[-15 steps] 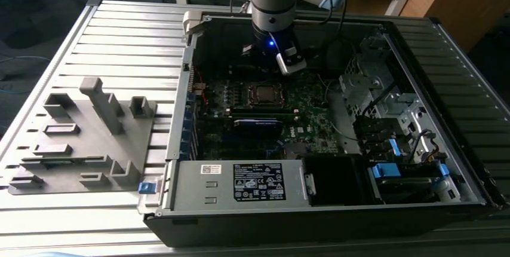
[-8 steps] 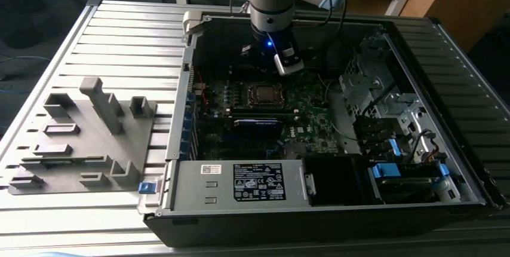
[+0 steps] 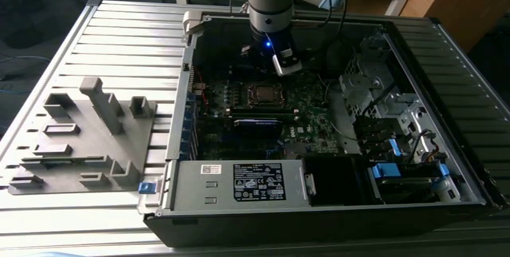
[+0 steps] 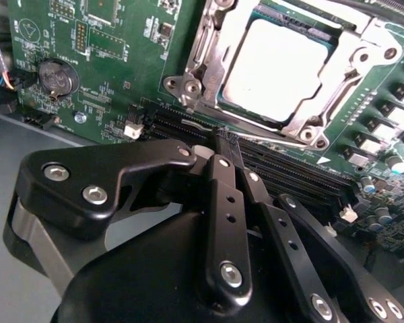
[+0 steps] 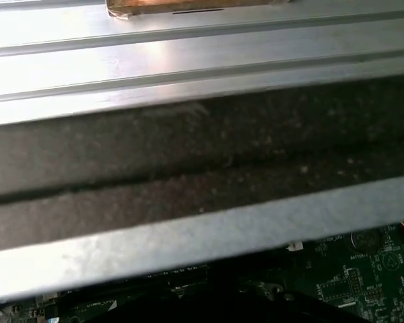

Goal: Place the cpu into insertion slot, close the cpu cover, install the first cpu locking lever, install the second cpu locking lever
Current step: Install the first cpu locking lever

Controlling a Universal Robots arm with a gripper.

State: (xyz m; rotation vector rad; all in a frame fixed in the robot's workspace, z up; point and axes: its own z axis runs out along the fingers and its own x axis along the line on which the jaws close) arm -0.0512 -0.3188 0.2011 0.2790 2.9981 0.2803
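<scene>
Arm: grey and blue robot arm (image 3: 269, 0) reaching down into the open black computer case (image 3: 319, 209), at 12 o'clock of the case in the exterior view.
Claw: black two-finger gripper (image 3: 275, 69) (image 4: 227, 140); in the second wrist view its fingers (image 4: 223, 202) meet at the tips, narrow, with nothing between them.
Claw position: in the exterior view it hangs just beyond the socket, at the socket's 12 o'clock. In the second wrist view the tips hover over the long black memory slots (image 4: 289, 176) beside the socket, apart from the chip.
Chip: small flat square cpu with a silver-grey metal top (image 4: 273, 64) (image 3: 261, 93), seated flat in the socket.
Socket: small square insertion slot edged with silver metal (image 3: 248, 93), set in the green-black circuit board (image 4: 108, 47), near the case's centre.
Cover: thin silver metal cpu cover with a square opening (image 4: 211, 57), lying down flat around the chip's top.
Levers: whether they are latched cannot be told.
Coin cell: round silver battery (image 4: 57, 76) on the board, well apart from the socket.
Module: dark rectangular card with a blue glint (image 3: 257, 123), at 6 o'clock of the socket.
Fixture: grey moulded parts tray (image 3: 80, 143) on the ribbed aluminium table (image 3: 128, 48), at 9 o'clock of the case.
Power unit: silver box with a black label (image 3: 239, 182), at 6 o'clock of the case.
First wrist view: ribbed grey metal (image 5: 188, 67) with green board (image 5: 363, 276) past its edge.
</scene>
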